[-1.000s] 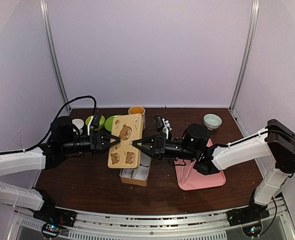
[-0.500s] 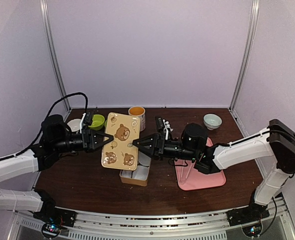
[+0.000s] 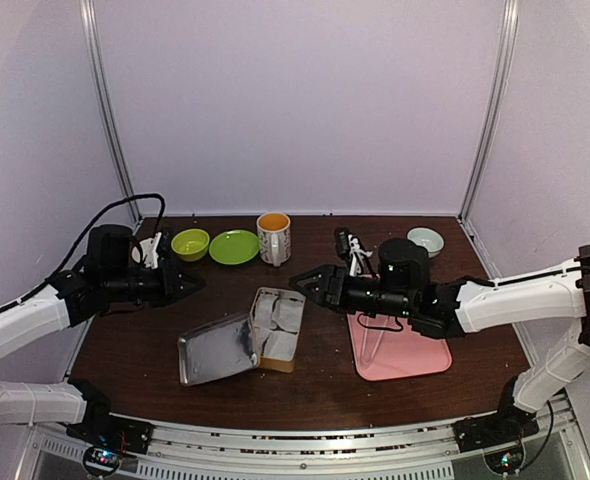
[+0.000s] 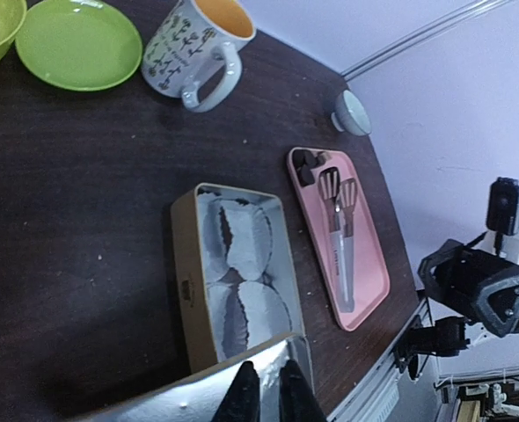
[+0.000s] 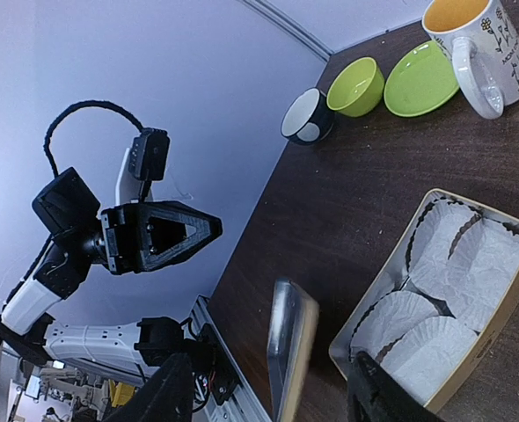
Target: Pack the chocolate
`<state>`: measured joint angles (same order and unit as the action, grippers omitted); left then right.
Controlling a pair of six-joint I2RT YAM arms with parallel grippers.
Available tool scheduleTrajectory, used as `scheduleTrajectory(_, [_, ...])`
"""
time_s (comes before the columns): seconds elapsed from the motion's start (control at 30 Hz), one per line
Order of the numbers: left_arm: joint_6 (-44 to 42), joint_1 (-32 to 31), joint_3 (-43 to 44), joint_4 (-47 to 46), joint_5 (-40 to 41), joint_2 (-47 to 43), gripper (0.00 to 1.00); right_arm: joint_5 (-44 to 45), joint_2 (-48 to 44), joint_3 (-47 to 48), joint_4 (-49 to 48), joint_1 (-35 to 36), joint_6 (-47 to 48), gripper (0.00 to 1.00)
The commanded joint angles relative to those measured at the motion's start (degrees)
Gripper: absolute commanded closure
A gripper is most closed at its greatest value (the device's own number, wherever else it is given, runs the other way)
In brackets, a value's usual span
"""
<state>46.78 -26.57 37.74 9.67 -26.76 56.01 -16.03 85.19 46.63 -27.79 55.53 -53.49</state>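
The chocolate (image 4: 306, 161) is in neither pincer. The left pincer (image 4: 261, 394) has closed down to a narrow slit and holds nothing, and it now hangs back over the left of the worktop (image 3: 135, 340). The right pincer (image 5: 268, 367) has spread wide, is just as empty, and has drawn off toward the right. A moment ago the two of them held the bear-printed lid (image 3: 215, 350) up between them above the tin (image 3: 273, 363). That lid is now down, bare metal side up, one short edge propped against the tin's left wall and the other on the worktop. So the tin stands open, and its white paper cups (image 5: 453, 255) are exposed and look empty. Further right, the pink tray (image 3: 415, 360) lies beside the tin with the metal tongs (image 4: 339, 237) lengthwise on it. The chocolate sits at the tray's far end as a few small dark lumps just beyond the tongs' heads, though the top view hides it behind the right arm. The opening step looks finished and the packing itself not yet begun. The right pincer, already wide and nearest the tray, seems best placed to take the tongs.
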Motion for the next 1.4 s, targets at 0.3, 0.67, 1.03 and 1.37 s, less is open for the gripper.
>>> scheduleTrajectory(0.3, [-14.5,1.2,1.0,14.4,4.2,5.6,0.48,2.2,-0.5,0.2,6.1,-0.2,4.5,0.39])
scheduleTrajectory(0.67, [-15.5,-9.2,0.4,23.0,17.8,5.5,0.44,5.8,1.4,7.6,24.4,4.2,15.4,0.42])
scheduleTrajectory(1.03, [-11.9,-18.2,1.4,26.4,27.5,16.9,0.53,4.1,1.3,4.7,18.7,4.5,12.8,0.42])
scheduleTrajectory(1.37, [-13.1,-19.7,2.2,27.9,23.9,20.5,0.58,4.8,1.6,5.5,19.7,4.5,13.7,0.42])
